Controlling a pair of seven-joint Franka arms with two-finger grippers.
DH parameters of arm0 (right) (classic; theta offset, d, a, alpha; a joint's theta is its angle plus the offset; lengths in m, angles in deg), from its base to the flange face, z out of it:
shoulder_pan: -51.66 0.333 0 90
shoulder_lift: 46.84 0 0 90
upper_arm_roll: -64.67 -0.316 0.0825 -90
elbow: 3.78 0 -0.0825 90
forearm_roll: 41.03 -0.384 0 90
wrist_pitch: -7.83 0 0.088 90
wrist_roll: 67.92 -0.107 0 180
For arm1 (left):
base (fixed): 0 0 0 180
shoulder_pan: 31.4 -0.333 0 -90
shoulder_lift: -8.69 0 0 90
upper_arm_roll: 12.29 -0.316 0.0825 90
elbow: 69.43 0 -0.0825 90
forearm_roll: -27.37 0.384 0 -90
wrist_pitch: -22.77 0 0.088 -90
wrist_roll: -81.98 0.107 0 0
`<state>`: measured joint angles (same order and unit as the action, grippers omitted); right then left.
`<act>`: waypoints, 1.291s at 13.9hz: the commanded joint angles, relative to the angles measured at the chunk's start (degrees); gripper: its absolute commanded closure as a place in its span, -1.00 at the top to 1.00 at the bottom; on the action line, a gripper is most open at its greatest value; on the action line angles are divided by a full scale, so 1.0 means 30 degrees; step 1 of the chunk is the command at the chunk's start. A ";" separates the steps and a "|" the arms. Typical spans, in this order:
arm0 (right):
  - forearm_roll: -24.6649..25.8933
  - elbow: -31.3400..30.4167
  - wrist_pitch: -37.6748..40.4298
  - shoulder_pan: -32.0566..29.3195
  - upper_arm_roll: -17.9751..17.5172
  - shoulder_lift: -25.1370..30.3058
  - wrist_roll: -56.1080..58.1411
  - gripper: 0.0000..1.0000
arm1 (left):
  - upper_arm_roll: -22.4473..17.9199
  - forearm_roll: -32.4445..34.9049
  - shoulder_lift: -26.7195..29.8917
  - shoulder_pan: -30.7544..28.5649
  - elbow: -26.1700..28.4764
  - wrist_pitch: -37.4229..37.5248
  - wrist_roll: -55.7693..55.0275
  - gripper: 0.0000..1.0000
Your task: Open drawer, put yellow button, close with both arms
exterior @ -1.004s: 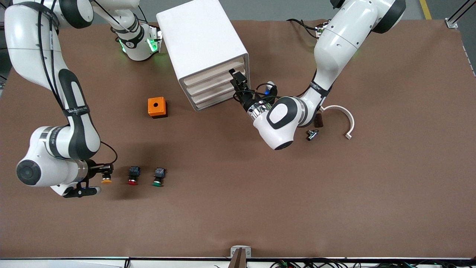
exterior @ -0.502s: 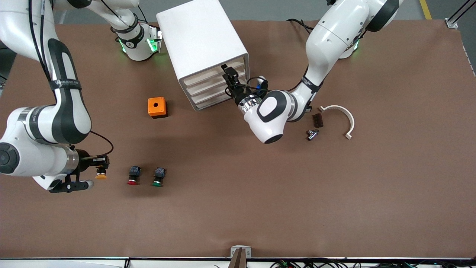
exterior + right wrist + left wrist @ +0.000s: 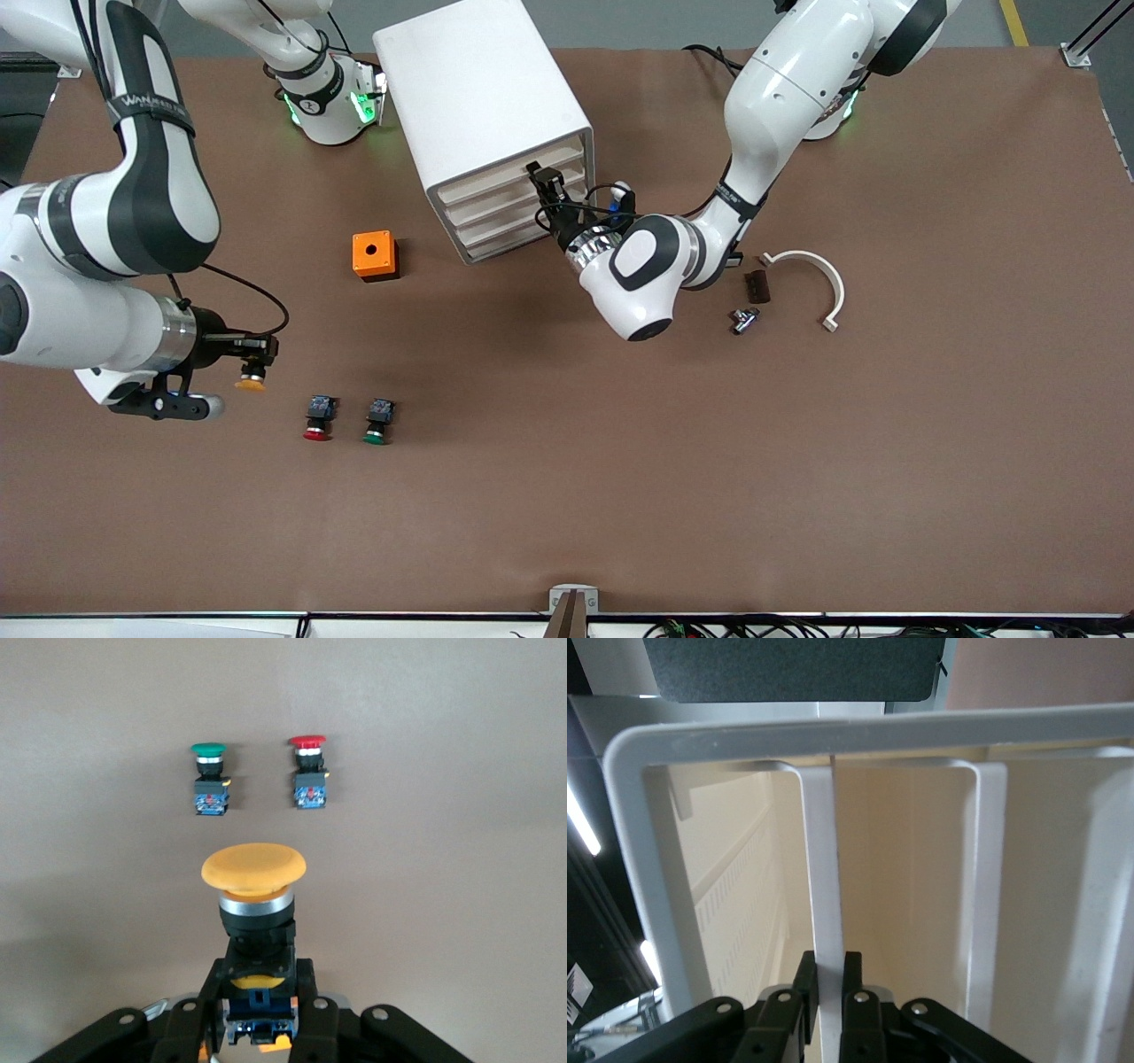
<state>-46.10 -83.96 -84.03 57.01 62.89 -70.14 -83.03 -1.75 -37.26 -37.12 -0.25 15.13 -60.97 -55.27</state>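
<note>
The white cabinet (image 3: 478, 89) stands at the back of the table, its drawers shut. My left gripper (image 3: 538, 174) is at the uppermost drawer (image 3: 496, 179). In the left wrist view my left gripper (image 3: 830, 970) is shut on that drawer's white front lip (image 3: 819, 859), just under the cabinet's top wall (image 3: 629, 859). My right gripper (image 3: 257, 354) is shut on the yellow button (image 3: 251, 381) and holds it above the table near the right arm's end. In the right wrist view my right gripper (image 3: 258, 992) clamps the blue-black body, and the yellow cap (image 3: 253, 870) points away from it.
A red-capped button (image 3: 316, 418) and a green-capped button (image 3: 378, 419) lie side by side on the table beside the held one. An orange box (image 3: 375, 255) sits near the cabinet. A white curved piece (image 3: 815, 275), a dark part (image 3: 756, 285) and a metal fitting (image 3: 742, 319) lie near the left arm.
My right gripper has lifted the yellow button off the table and away from the red and green buttons. My left gripper has moved in along the cabinet front onto the uppermost drawer's lip.
</note>
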 commanded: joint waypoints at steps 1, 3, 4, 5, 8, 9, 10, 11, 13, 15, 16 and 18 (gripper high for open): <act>-0.0216 -0.0374 0.0823 0.1025 0.0009 0.1115 -0.3563 -1.00 | -0.0786 -0.0397 -0.0198 -0.0158 -0.0381 -0.0035 -0.0067 -0.95; -0.0710 -0.0345 0.1175 0.1933 0.0009 0.1642 -0.6259 -1.00 | -0.1198 -0.0456 -0.0168 -0.0477 -0.0411 -0.0007 -0.0067 -0.95; -0.1468 -0.0345 0.1467 0.2082 0.0009 0.1789 -0.7374 -1.00 | -0.1432 -0.0514 -0.0168 -0.0857 -0.0411 -0.0007 -0.0241 -0.94; -0.2027 -0.0345 0.1731 0.2199 0.0009 0.2052 -0.8546 -1.00 | -0.1463 -0.0515 -0.0168 -0.1412 -0.0585 -0.0007 -0.0417 -0.94; -0.2677 -0.0374 0.2406 0.2959 0.0038 0.2638 -1.1270 -1.00 | -0.1580 -0.0485 -0.0227 -0.2556 -0.1258 -0.0036 -0.0419 -0.90; -0.2677 -0.0374 0.2524 0.3339 0.0009 0.2814 -1.2645 -1.00 | -0.1610 -0.0456 -0.0285 -0.2705 -0.1406 -0.0036 -0.0303 -0.78; -0.2706 -0.0374 0.2525 0.3981 0.0009 0.2903 -1.3906 -1.00 | -0.1610 -0.0514 -0.0373 -0.2880 -0.1436 -0.0065 -0.0215 -0.42; -0.2707 -0.0345 0.2496 0.4538 0.0009 0.2962 -1.5224 -1.00 | -0.1610 -0.0544 -0.0431 -0.2940 -0.1581 -0.0152 -0.0214 0.34; -0.2736 -0.0345 0.2292 0.6002 0.0038 0.2934 -1.8327 -1.00 | -0.1610 -0.0515 -0.0316 -0.3057 -0.1905 -0.0153 -0.0331 0.98; -0.2707 -0.0345 0.1650 0.7350 0.0067 0.2904 -2.1112 -1.00 | -0.1610 -0.0341 -0.0256 -0.3875 -0.2225 -0.0095 -0.0302 0.99; -0.2707 -0.0374 0.1240 0.7850 0.0067 0.2817 -2.2315 -1.00 | -0.1871 -0.0078 -0.0256 -0.4226 -0.2517 -0.0094 -0.0302 0.99; -0.2707 -0.0666 0.0507 0.8584 0.0068 0.2758 -2.4105 -1.00 | -0.3098 0.0188 -0.0227 -0.4900 -0.2900 -0.0094 -0.0244 0.99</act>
<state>-53.43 -84.60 -80.80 81.37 62.46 -62.43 -150.82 -8.72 -37.96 -37.43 -12.82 8.42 -61.77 -56.14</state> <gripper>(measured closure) 0.665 0.053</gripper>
